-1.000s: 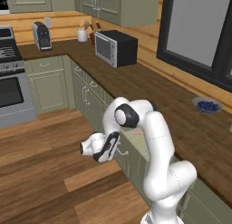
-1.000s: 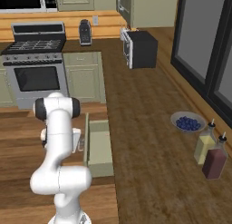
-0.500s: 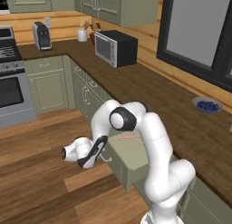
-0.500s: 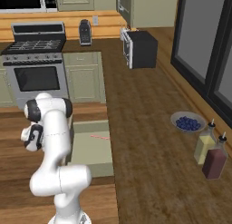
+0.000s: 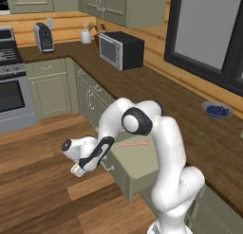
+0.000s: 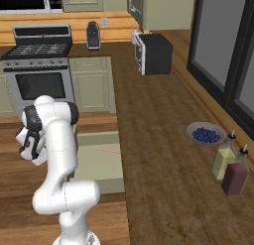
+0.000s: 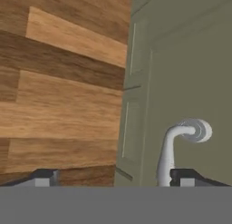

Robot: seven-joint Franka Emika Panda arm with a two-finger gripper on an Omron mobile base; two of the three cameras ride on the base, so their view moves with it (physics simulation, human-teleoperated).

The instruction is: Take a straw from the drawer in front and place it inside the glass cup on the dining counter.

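Floor (image 5: 42, 181): wood planks, brown, running in front of the green cabinets and under the arm.
Counter (image 6: 154, 120): dark wood top over green cabinets, running along the wall below a dark window.
Stove (image 6: 42, 65): steel range at the far end of the kitchen, oven door facing the room.
Arm (image 5: 161, 152): white, bent down over the counter edge, hand low in front of the cabinets.
Drawer (image 5: 135, 157): pulled well out from under the counter edge, its pale green inside open to view from above.
Microwave (image 5: 121, 49): dark box on the counter, well beyond the drawer.
Coffee machine (image 5: 44, 37): dark, on the far counter beside the stove.
Bowl (image 6: 206, 134): holds blue berries, on the counter near the window.
Bottles (image 6: 230, 167): two, one pale and one dark red, standing side by side just this side of the bowl.
Claw (image 7: 113, 175): fingers spread wide, one tip (image 7: 43, 177) over the floor side, the other just below the handle; nothing is held between them.
Handle (image 7: 181, 143): small curved silver bar on the drawer front, beside one fingertip; whether they touch I cannot tell.
Straw (image 5: 136, 144): thin pinkish-red stick lying flat inside the open drawer, toward its back, clear of the claw.
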